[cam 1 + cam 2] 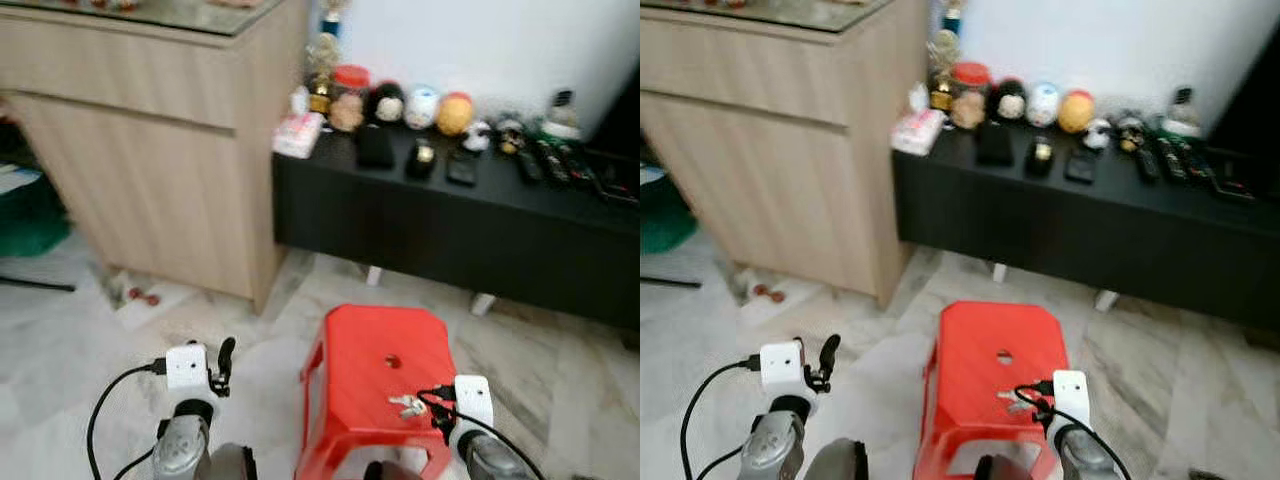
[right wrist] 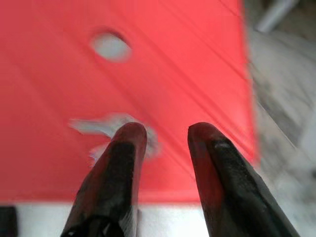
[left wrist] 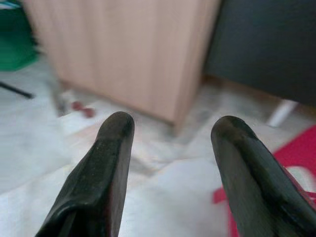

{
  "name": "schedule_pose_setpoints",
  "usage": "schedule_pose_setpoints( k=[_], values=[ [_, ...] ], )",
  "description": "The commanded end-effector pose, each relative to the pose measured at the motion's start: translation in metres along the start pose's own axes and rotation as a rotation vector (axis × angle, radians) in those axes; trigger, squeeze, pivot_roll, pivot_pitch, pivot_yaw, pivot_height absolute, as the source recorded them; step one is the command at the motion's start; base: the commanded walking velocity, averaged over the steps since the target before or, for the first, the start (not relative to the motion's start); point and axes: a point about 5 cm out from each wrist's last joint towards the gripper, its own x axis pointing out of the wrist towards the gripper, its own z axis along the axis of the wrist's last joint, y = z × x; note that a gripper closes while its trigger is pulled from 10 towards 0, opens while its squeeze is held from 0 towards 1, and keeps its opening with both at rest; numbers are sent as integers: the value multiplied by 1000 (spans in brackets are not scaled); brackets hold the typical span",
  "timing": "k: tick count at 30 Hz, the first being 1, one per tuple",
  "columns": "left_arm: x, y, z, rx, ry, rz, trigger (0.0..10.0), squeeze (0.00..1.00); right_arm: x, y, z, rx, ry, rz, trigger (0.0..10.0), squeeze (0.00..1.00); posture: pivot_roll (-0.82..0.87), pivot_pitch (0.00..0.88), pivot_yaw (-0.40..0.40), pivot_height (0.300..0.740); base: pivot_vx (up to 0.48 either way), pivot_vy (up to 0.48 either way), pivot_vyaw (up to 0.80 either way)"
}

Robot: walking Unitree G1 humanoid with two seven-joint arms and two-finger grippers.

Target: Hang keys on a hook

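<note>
The small silver keys [image 1: 407,405] lay on the red plastic stool [image 1: 370,350], so the right tool [image 2: 165,136] hovered just over them, slightly parted and empty, ready to pinch.

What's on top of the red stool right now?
A bunch of keys lies on the red stool, near the hole in its seat. The right gripper hovers open just over them, and one finger covers part of the bunch.
</note>
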Motion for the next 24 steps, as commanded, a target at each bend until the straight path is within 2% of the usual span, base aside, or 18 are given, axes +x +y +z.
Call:
schedule_pose_setpoints(
  k=[1,14,24],
  values=[
    [0,-8,0,-20,3,-12,10000,0,-3,-9,-8,15,24,-29,10000,0,35,20,-133,639,0,0,0],
    [1,-8,-1,-22,7,-8,10000,0,-3,-7,-8,-10,28,-10,10000,0,35,21,-137,639,0,0,0],
    [1,-9,-2,-22,11,-9,10000,0,-3,-6,-10,-15,32,-4,10000,0,32,24,-137,639,256,0,0]
  ],
)
